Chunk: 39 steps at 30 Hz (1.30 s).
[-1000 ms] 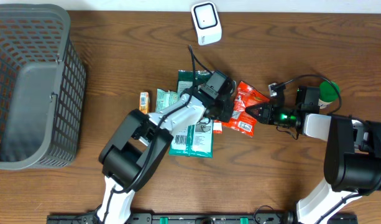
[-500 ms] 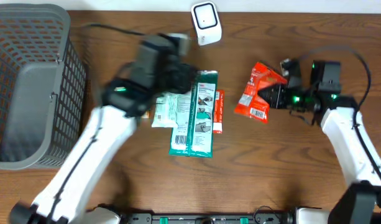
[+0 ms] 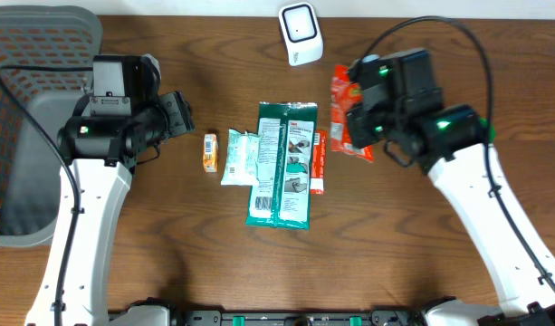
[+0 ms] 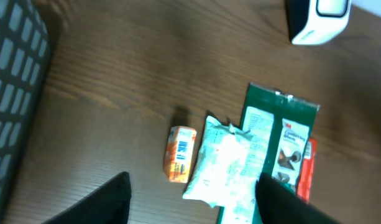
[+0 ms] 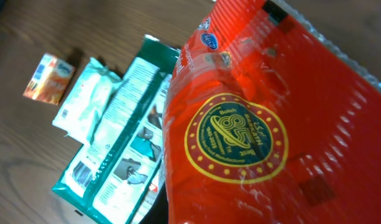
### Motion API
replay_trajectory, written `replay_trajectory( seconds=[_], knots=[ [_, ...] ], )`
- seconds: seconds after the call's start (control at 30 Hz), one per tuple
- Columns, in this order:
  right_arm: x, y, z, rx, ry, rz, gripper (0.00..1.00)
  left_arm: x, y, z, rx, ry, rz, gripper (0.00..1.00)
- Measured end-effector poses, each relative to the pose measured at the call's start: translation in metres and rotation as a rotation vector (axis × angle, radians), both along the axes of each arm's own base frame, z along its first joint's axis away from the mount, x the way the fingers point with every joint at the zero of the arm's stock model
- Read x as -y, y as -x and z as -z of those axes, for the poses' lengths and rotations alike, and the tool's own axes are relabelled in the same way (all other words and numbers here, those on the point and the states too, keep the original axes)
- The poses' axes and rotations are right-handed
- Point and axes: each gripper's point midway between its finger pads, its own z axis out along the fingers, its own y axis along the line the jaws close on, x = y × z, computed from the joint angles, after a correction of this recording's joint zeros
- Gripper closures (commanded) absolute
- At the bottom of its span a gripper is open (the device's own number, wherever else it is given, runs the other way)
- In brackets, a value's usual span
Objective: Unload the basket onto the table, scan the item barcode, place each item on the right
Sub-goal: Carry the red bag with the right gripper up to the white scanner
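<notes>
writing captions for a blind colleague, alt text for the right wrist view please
A shiny red packet with a gold round seal fills most of the frame. Behind it on the wooden table lie a green pack, a white pouch and a small orange box.

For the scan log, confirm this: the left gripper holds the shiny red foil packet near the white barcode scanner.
Wrong arm. The right gripper holds the shiny red foil packet near the white barcode scanner, as the overhead view shows.
</notes>
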Motion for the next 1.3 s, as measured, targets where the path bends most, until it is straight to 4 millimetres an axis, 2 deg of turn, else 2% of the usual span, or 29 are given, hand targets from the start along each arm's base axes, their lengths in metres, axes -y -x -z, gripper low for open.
replay_trajectory(
  seconds=[0.03, 0.1, 0.2, 0.27, 0.4, 0.47, 0.53, 0.6, 0.73, 0.9, 1.03, 1.17, 1.2, 1.3],
  knots=[
    [-0.008, 0.001, -0.002, 0.02, 0.008, -0.022, 0.99, -0.001, 0.0, 0.001, 0.0, -0.013, 0.006, 0.2],
    [-0.016, 0.002, -0.004, 0.04, 0.017, -0.051, 0.99, -0.003, -0.001, 0.001, 0.002, -0.03, 0.014, 0.18],
    [-0.016, 0.005, -0.006, 0.032, 0.04, -0.058, 0.99, -0.005, -0.001, 0.001, 0.005, -0.048, 0.02, 0.17],
    [-0.015, 0.004, -0.015, 0.028, 0.058, -0.058, 0.99, -0.004, -0.001, 0.001, 0.006, -0.051, 0.026, 0.17],
    [-0.02, -0.015, -0.057, 0.058, 0.084, -0.077, 0.99, -0.005, -0.001, 0.001, 0.006, -0.053, 0.027, 0.17],
    [-0.024, -0.03, -0.082, 0.086, 0.103, -0.081, 0.99, -0.005, -0.001, 0.001, 0.007, -0.053, 0.027, 0.17],
    [-0.025, -0.04, -0.093, 0.086, 0.126, -0.079, 0.99, -0.005, -0.001, 0.001, 0.007, -0.054, 0.029, 0.17],
    [-0.029, -0.061, -0.103, 0.113, 0.147, -0.065, 0.99, -0.005, -0.001, 0.001, 0.008, -0.055, 0.029, 0.17],
    [-0.042, -0.112, -0.108, 0.228, 0.169, -0.044, 0.99, -0.005, -0.001, 0.001, 0.008, -0.055, 0.028, 0.16],
    [-0.05, -0.16, -0.088, 0.321, 0.232, -0.022, 0.99, -0.005, -0.001, 0.001, 0.008, -0.055, 0.028, 0.16],
    [-0.054, -0.191, -0.079, 0.395, 0.274, 0.0, 0.99, -0.005, -0.001, 0.001, 0.008, -0.055, 0.028, 0.16],
    [-0.054, -0.215, -0.082, 0.488, 0.31, 0.044, 0.99, -0.005, -0.001, 0.001, 0.006, -0.055, 0.028, 0.16],
    [-0.054, -0.227, -0.085, 0.538, 0.323, 0.073, 0.99, -0.005, -0.001, 0.001, 0.007, -0.055, 0.028, 0.16],
    [-0.057, -0.246, -0.079, 0.603, 0.374, 0.108, 0.99, -0.005, -0.001, 0.001, 0.007, -0.056, 0.027, 0.16]
  ],
)
